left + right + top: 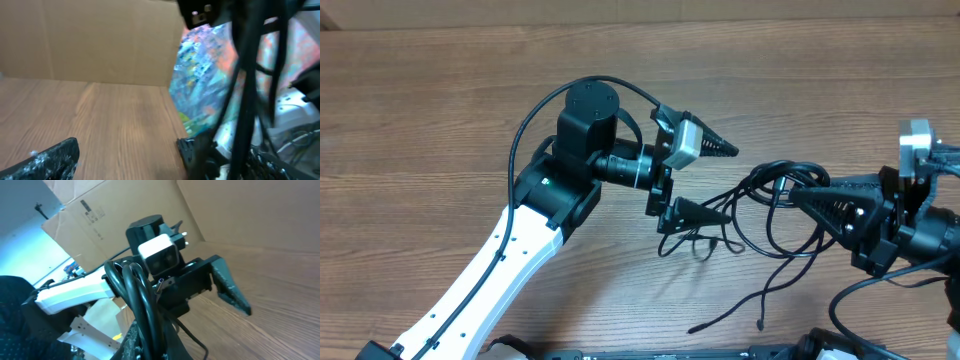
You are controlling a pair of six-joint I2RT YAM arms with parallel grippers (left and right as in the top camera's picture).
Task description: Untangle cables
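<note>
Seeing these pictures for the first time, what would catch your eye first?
A tangle of black cables lies right of centre in the overhead view, its loose ends trailing toward the near edge. The right gripper is shut on them, and the left gripper faces it with jaws wide open.

Wood-grain tabletop (420, 120), backed by a plain cardboard wall (90, 40); a colourful mottled sheet (205, 75) stands beside the wall.

Wood-grain table (440, 120), bare over its left half. The thin black cables (775, 215) lie in a loose tangle right of centre, with two free ends trailing toward the near edge. A cardboard wall (100, 40) runs along the far edge.
</note>
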